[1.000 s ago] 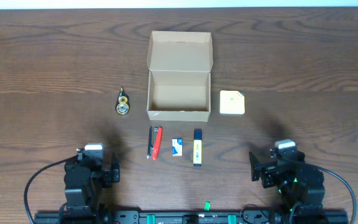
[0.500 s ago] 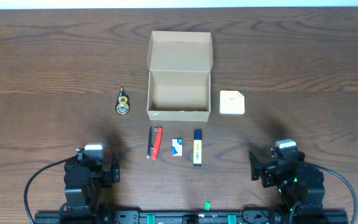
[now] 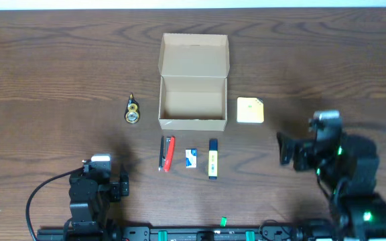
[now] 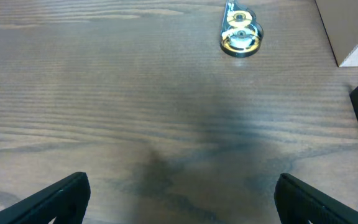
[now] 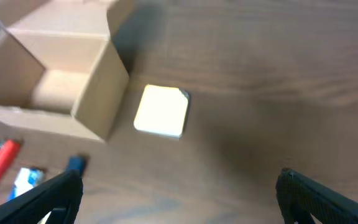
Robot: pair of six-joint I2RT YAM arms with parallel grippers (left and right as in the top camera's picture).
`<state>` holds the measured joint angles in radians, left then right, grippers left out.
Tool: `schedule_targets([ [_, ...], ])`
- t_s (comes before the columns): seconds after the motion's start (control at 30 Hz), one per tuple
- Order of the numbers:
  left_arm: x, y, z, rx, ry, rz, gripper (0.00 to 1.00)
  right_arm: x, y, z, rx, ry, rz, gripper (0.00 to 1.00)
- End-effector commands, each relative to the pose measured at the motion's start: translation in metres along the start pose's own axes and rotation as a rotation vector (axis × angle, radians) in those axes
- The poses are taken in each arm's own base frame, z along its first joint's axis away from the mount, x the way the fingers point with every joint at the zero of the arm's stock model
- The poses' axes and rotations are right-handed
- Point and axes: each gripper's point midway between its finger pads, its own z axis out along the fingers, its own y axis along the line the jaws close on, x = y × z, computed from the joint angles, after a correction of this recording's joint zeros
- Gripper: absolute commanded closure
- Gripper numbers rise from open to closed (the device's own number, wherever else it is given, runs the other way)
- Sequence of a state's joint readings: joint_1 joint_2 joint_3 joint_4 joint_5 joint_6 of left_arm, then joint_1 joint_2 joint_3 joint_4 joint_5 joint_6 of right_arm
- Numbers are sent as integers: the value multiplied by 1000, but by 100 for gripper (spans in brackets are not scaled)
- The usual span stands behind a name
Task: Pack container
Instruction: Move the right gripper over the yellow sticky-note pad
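The right gripper (image 5: 179, 198), jaws apart and empty, faces the pale-yellow square pad (image 5: 161, 111), probably its first aim in this blurred view; the small tan cardboard box (image 5: 95, 93) lies ahead-left, lid open for packing; the left gripper (image 4: 179, 196) is apart too.

Soft, even light shows the table (image 3: 59, 67) sharply from overhead, except the right arm (image 3: 344, 167), blurred at four o'clock. The right wrist view is smeared throughout. The left wrist view is crisp, with a diffuse shadow toward six o'clock.
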<state>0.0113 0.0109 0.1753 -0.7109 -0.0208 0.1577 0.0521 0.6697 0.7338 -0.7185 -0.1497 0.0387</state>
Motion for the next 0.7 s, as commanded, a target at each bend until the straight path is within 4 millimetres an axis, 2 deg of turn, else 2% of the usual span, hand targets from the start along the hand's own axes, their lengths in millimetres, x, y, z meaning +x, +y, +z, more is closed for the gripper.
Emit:
schedule_targets([
  [0.0, 6, 2, 3, -12, 16, 7, 4, -34, 7, 1, -28, 23, 47, 1],
  [0.13, 6, 2, 3, -12, 16, 7, 4, -69, 15, 15, -66, 111, 102, 1],
  [0.27, 6, 2, 3, -12, 16, 7, 4, -86, 17, 39, -81, 228, 164, 1],
  [0.43, 6, 2, 3, -12, 16, 7, 4, -83, 16, 68, -77, 347, 188, 1],
  [0.5, 6, 2, 3, -12, 16, 7, 4, -76, 18, 85, -74, 404, 206, 1],
  [0.67, 6, 2, 3, -12, 16, 7, 4, -56, 25, 112, -67, 494, 226, 1],
])
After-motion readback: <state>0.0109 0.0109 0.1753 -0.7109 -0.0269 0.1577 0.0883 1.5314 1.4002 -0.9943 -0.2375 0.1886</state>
